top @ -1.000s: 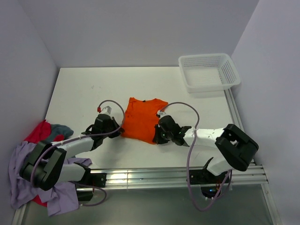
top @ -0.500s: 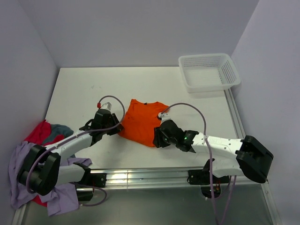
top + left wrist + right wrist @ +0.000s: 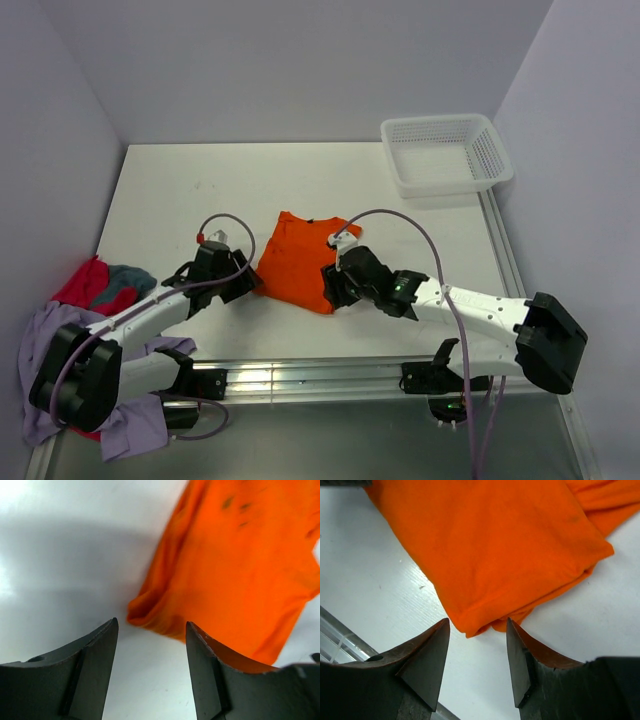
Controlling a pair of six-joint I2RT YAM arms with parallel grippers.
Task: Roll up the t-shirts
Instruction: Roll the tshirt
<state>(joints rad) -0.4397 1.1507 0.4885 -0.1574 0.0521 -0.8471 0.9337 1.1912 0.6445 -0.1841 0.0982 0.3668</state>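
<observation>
While the bright orange soft-fabric t-shirt (image 3: 300,262) lies folded flat mid-width on the white table (image 3: 170,200), toward the near edge, both grippers sit low at its near corners, jaws apart and holding nothing: left gripper (image 3: 150,625) by the near-left corner, right gripper (image 3: 476,625) by the near-right one. A heap of lavender, red and grey-blue fabric shirts (image 3: 45,340) is off the near-left edge.

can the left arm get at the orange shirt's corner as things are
Probably yes: the left gripper is open just short of the near corner of the orange t-shirt, with only table between them and nothing blocking.
</observation>
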